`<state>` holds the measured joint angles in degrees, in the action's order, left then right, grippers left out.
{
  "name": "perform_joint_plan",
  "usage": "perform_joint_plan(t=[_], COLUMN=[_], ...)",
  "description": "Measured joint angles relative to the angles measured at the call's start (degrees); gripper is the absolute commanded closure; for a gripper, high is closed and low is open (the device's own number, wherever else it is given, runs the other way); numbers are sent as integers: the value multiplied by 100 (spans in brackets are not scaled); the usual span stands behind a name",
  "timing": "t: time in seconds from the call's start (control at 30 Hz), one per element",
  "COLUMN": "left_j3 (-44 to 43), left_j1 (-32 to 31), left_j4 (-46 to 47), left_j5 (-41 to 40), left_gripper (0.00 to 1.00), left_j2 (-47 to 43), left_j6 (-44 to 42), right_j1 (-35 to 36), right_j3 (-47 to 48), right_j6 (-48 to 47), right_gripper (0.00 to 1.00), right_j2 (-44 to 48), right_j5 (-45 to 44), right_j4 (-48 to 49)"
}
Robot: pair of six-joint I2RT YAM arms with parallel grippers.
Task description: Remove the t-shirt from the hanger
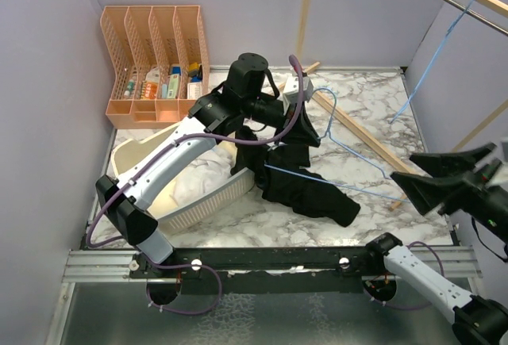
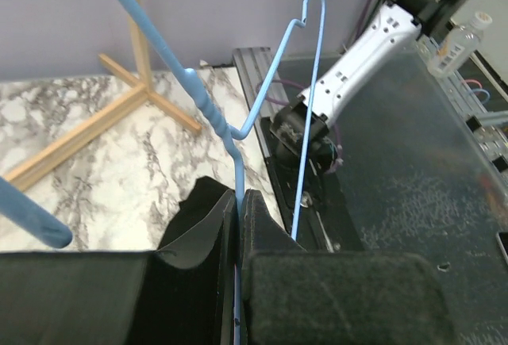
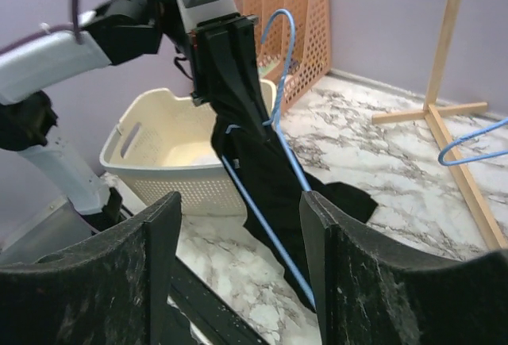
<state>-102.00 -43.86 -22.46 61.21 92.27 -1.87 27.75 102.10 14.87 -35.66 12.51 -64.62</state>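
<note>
A black t-shirt [image 1: 305,188] hangs on a blue wire hanger [image 1: 337,140], its lower end resting on the marble table. My left gripper [image 1: 306,134] is shut on the hanger just below its twisted neck; in the left wrist view the wire [image 2: 238,172] runs between the closed jaws [image 2: 240,197]. My right gripper [image 1: 429,180] is open and empty, to the right of the shirt and apart from it. In the right wrist view the shirt [image 3: 266,172] and the hanger's lower bar [image 3: 270,234] lie beyond the open gripper [image 3: 242,277].
A cream laundry basket [image 1: 202,202] sits left of the shirt. An orange desk organizer [image 1: 155,59] stands at the back left. A wooden rack base [image 1: 365,135] crosses the table behind the hanger. A second blue hanger [image 1: 444,40] hangs from the rail at the top right.
</note>
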Motion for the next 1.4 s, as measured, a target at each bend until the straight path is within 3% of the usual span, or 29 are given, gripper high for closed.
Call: perform_joint_plan(t=[0.23,0.47,0.77,0.9,1.0,1.07,1.13,1.23,1.4], left_j3=[315,319,369,409,372,286,254,245,369], left_j1=[-129,-127,-127,-127,-127,-122,-127,-142,-142], left_j4=[-291,-295,-234,-66,76,247,492,769,960], left_j5=[-4,-2,4,44,90,90,-39,-575,-2275], left_gripper=[100,100,100,100,100,73,54,45,42], left_j2=[-334,-651,-697,-691,-654,-555,-476,-426,-483], left_j6=[-299,-426,-424,-271,-138,4,162,393,610], right_j1=[0,0,0,0,0,11,7,11,11], right_j3=[-645,-942,-1266,-1528,-1554,-1534,-1453,-1163,-476], right_j6=[-321,-369,-448,-470,-479,-457,-404,-262,28], right_gripper=[36,39,67,95,99,99,99,99,99], right_j2=[-715,-715,-514,-518,-514,-481,-444,-428,-433], right_j5=[273,428,828,898,905,848,619,55,-1051], right_j4=[-170,-330,-332,-341,-345,-323,-334,-531,-863])
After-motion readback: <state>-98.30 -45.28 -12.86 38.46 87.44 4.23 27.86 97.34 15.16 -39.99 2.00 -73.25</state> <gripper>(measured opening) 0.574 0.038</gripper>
